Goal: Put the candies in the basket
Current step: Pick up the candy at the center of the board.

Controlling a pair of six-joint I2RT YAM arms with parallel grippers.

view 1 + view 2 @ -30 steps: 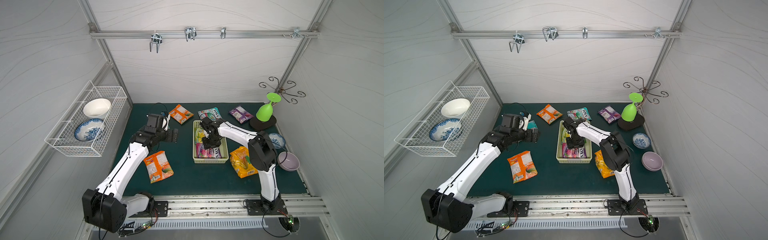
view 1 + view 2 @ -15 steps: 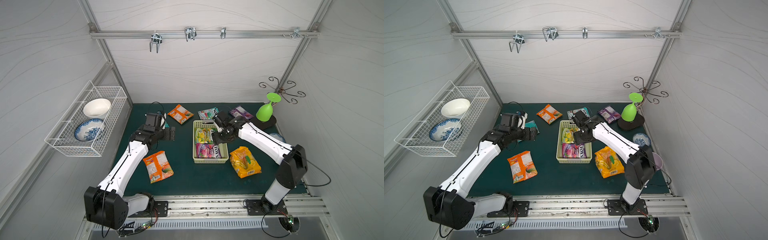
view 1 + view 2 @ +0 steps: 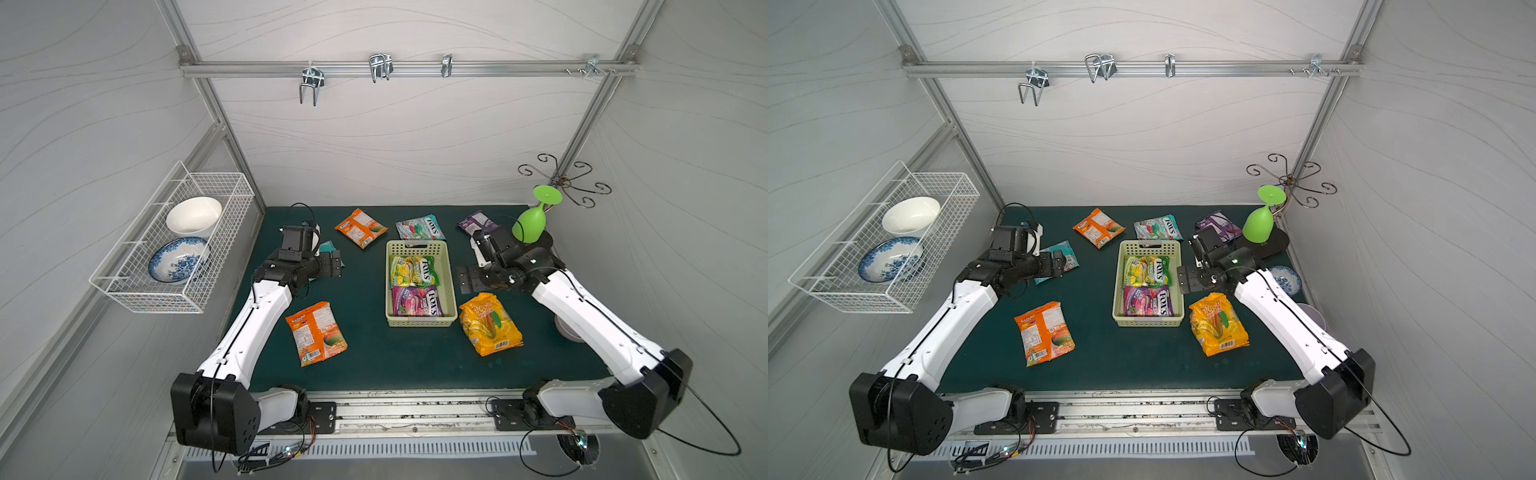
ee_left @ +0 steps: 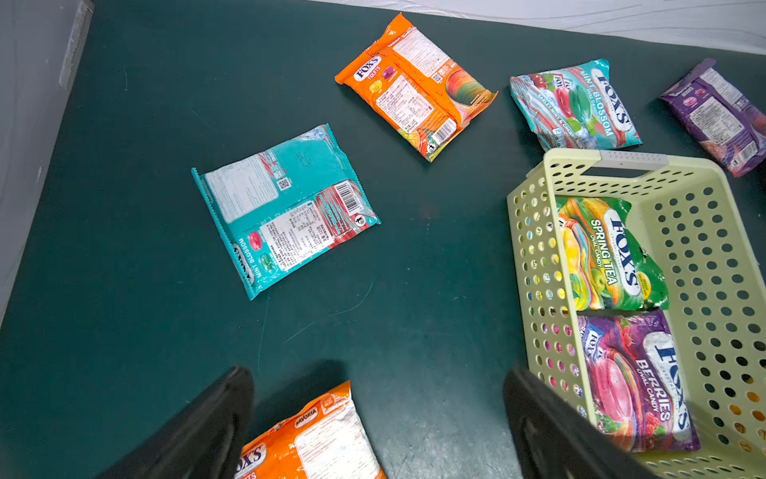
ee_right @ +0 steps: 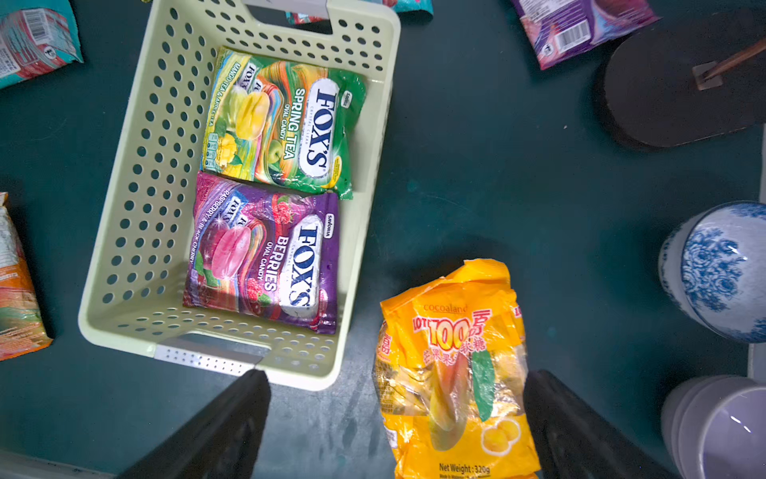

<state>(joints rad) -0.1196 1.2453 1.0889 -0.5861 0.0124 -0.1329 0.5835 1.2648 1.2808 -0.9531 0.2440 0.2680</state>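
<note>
white arm links (image 3: 259, 322), black joints (image 3: 212, 411), black cables (image 3: 711, 428).

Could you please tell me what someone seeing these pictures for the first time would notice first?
The pale green perforated plastic basket in the middle of the dark green mat draws the eye, with a glossy yellow-green sweet packet and a glossy purple sweet packet lying flat inside. Next come the large crinkled yellow-orange bag beside it toward the right arm, and the bright green plastic goblet upside down at the back.
</note>
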